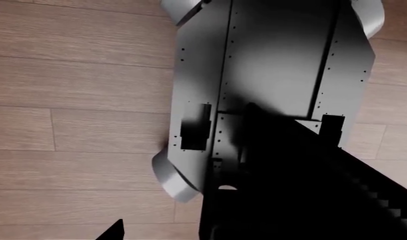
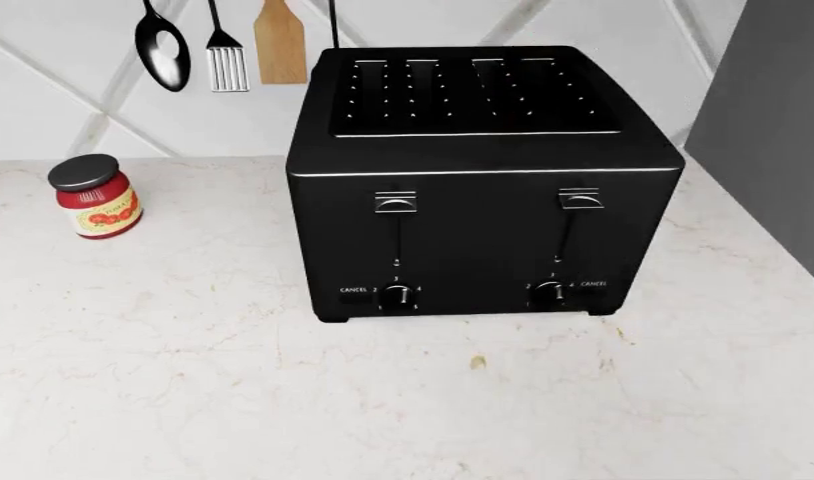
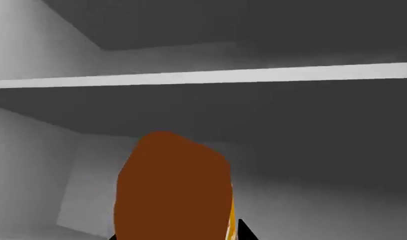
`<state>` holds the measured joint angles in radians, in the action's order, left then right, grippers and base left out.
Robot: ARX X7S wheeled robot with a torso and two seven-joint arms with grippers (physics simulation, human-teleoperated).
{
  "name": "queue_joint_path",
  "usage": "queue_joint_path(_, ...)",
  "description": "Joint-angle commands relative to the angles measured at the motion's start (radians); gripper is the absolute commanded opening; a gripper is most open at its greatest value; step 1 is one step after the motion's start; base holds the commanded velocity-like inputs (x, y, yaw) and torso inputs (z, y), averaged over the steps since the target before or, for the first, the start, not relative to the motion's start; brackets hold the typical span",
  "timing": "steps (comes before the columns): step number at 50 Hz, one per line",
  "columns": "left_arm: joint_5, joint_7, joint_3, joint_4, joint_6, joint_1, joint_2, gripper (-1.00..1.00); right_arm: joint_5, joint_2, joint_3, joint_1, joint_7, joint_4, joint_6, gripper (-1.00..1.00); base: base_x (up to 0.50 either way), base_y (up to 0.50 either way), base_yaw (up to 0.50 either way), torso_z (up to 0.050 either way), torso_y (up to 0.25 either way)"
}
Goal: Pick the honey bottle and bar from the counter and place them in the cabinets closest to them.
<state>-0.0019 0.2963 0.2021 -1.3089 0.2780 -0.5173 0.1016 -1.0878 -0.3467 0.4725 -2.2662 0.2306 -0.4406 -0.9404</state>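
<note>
Two feeds matter here. In the right wrist view the honey bottle (image 3: 173, 187) fills the foreground, inside a grey cabinet (image 3: 257, 125) below its pale shelf (image 3: 203, 76); I judge the right gripper is clamped on it, though its fingers are hidden. If I release early, it could topple. The left wrist sees only the robot base (image 1: 270, 75) above the wooden floor (image 1: 70, 100); I cannot tell that hand's state. On the counter (image 2: 380, 400), toaster (image 2: 481, 180) at twelve o'clock, jar (image 2: 94, 195) at ten; no bar visible.

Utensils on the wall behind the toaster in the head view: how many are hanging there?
3 clearly: a black spoon leftmost, a slotted spatula beside it, then a wooden spatula. A thin dark handle above the toaster may be a fourth, mostly hidden.
</note>
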Motion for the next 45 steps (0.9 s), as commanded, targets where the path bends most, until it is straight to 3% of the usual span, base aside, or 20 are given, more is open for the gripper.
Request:
queue_joint_path(1,0.000,0.008,0.008,0.000,0.002,0.000,-0.001,1.00,0.629,0.205,-0.246,-0.090,-0.300,-0.415,0.096,-1.00,0.00,0.00,0.00,0.000,0.000)
queue_joint_path(4,0.000,0.010,0.010,0.000,0.000,0.000,-0.001,1.00,0.868,0.266,-0.415,-0.090,-0.365,-0.467,0.114,-1.00,0.00,0.00,0.00,0.000,0.000)
queue_joint_path(7,0.000,0.011,0.012,0.000,-0.002,0.000,-0.001,1.00,0.950,0.286,-0.473,-0.090,-0.362,-0.515,0.150,-1.00,0.00,0.00,0.00,0.000,0.000)
queue_joint_path(14,0.001,0.015,0.014,0.000,-0.006,0.001,-0.001,1.00,0.969,0.290,-0.489,-0.090,-0.286,-0.594,0.183,-1.00,0.00,0.00,0.00,0.000,0.000)
queue_joint_path(25,0.000,0.016,0.015,0.000,-0.005,0.001,-0.001,1.00,0.943,0.295,-0.504,-0.090,-0.089,-0.757,0.100,-1.00,0.00,0.00,0.00,0.000,0.000)
queue_joint_path(45,-0.004,0.047,0.043,0.000,-0.045,0.005,-0.003,1.00,1.080,0.295,-0.565,-0.060,-0.059,-0.868,0.056,-1.00,0.00,0.00,0.00,0.000,0.000)
